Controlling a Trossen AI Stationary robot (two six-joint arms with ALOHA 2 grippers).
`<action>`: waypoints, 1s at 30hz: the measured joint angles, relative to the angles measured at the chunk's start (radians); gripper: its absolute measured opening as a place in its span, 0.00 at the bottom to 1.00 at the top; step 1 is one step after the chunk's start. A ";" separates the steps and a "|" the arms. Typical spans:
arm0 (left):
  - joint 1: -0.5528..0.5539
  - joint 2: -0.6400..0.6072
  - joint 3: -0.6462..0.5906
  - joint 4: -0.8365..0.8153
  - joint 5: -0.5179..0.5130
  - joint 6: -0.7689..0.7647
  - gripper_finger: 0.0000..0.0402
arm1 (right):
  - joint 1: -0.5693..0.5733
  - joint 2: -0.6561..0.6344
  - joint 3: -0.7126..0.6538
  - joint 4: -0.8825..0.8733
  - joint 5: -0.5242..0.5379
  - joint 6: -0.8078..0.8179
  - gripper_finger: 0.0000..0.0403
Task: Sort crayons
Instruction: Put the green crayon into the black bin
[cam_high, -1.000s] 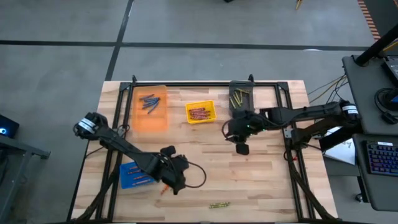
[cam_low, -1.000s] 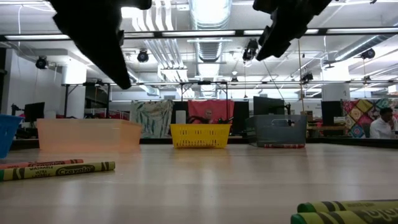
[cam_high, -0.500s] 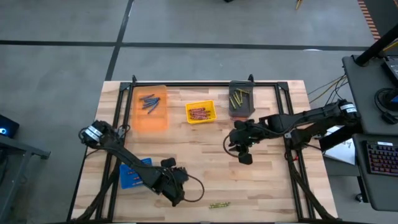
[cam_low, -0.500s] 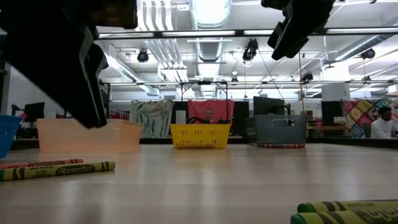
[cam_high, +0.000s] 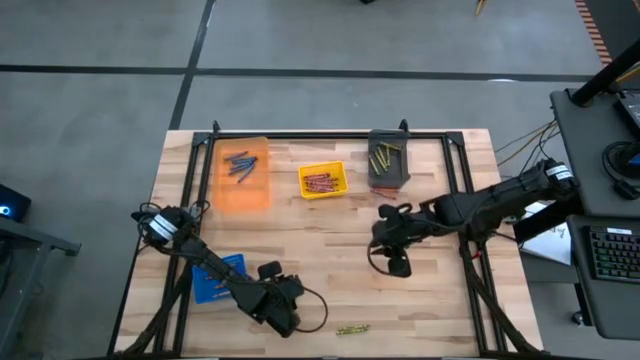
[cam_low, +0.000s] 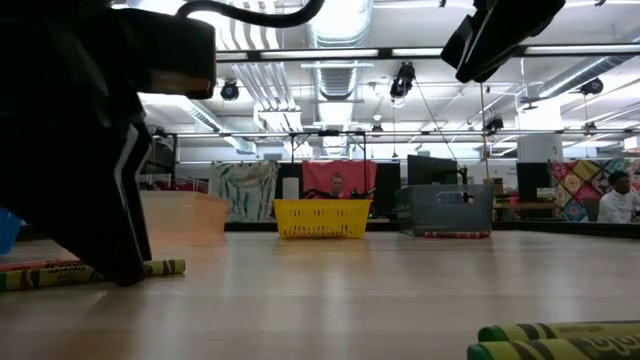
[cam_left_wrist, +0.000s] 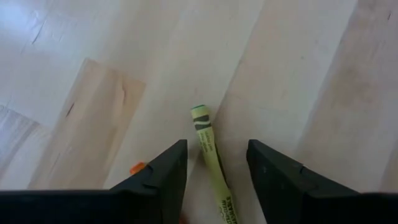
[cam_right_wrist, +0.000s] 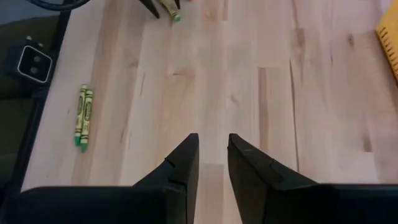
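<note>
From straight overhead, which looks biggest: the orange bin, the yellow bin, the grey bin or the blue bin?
1. Orange bin, clearly largest.
2. Grey bin looks bigger than yellow bin.
Blue bin: partly hidden under the left arm, so unsure.

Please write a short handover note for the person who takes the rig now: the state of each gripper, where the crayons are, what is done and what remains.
Left gripper: open, low over the table's near side, its fingers either side of a yellow-green crayon; an orange bit shows beside it.
Right gripper: empty, jaws slightly apart, above mid-table.
Done: crayons already lie in the orange bin, yellow bin, grey bin and blue bin.
Left: the crayon at the left gripper, and a green pair near the front edge.
</note>
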 joint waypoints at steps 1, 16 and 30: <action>-0.002 0.004 0.001 0.000 -0.002 -0.007 0.38 | 0.006 0.000 0.000 0.001 0.003 0.000 0.18; -0.017 0.010 0.003 0.004 -0.035 -0.004 0.02 | 0.048 0.000 0.000 0.001 0.046 -0.015 0.17; -0.019 -0.192 0.007 0.091 -0.330 0.255 0.00 | 0.074 0.015 -0.211 0.491 0.045 -0.124 0.20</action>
